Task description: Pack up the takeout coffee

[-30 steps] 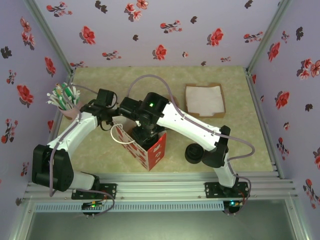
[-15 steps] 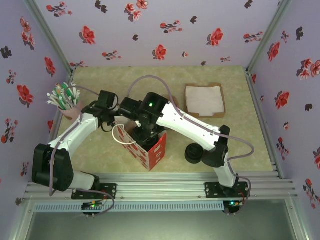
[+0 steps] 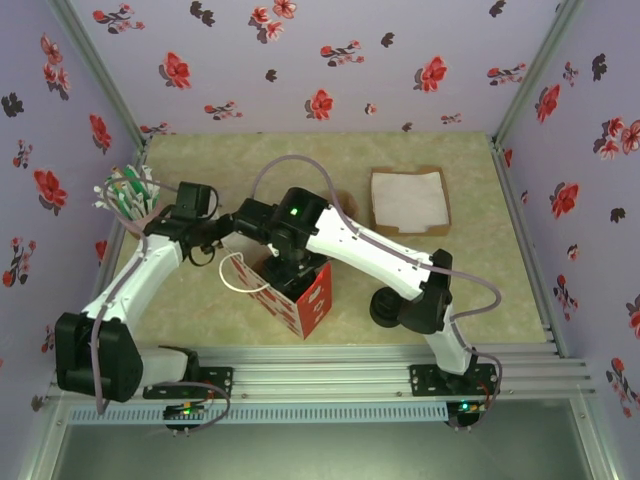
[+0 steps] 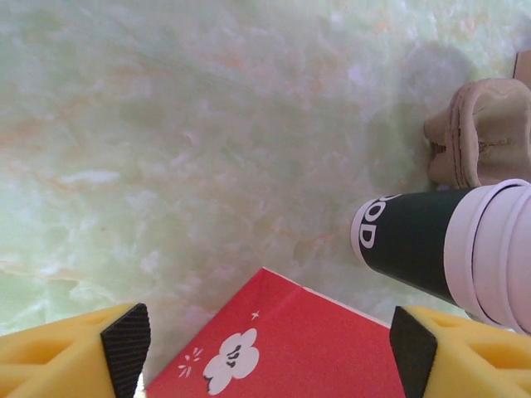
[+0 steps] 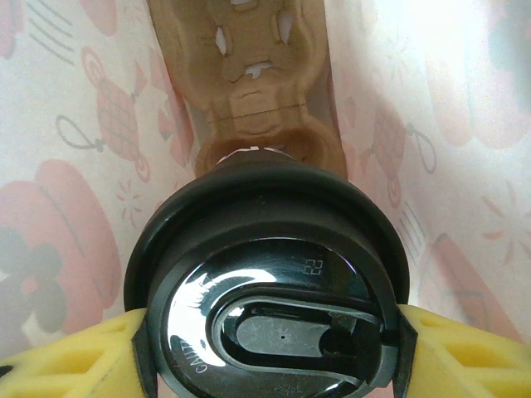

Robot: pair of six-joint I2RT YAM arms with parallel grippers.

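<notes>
The left pincer (image 4: 268, 348) stands wide, its pads apart with nothing gripped. A second ago it sat right at the white handle (image 3: 236, 272) of the bag (image 3: 312, 300); since then the left arm has swung off toward 9 o'clock, and the handle loop lies loose on the bag's 9 o'clock side. In the left wrist view a red flowered face of the bag shows at 6 o'clock, bare bench (image 4: 182, 149) lies beyond it, and a stack of cups (image 4: 448, 249) is at 3 o'clock.

The right pincer (image 5: 270, 352) holds the coffee (image 5: 274, 274) by its black lid, one yellow finger at the lid's 9 o'clock and one at its 3 o'clock. It reaches down through the bag's open mouth as it did a second ago, the arm shifted only slightly toward 9 o'clock. The coffee is inside the bag, with pale patterned walls on both sides and a brown moulded holder (image 5: 249, 124) below at the lid's 12 o'clock. The bag stands upright near bench centre, where it stood before.
</notes>
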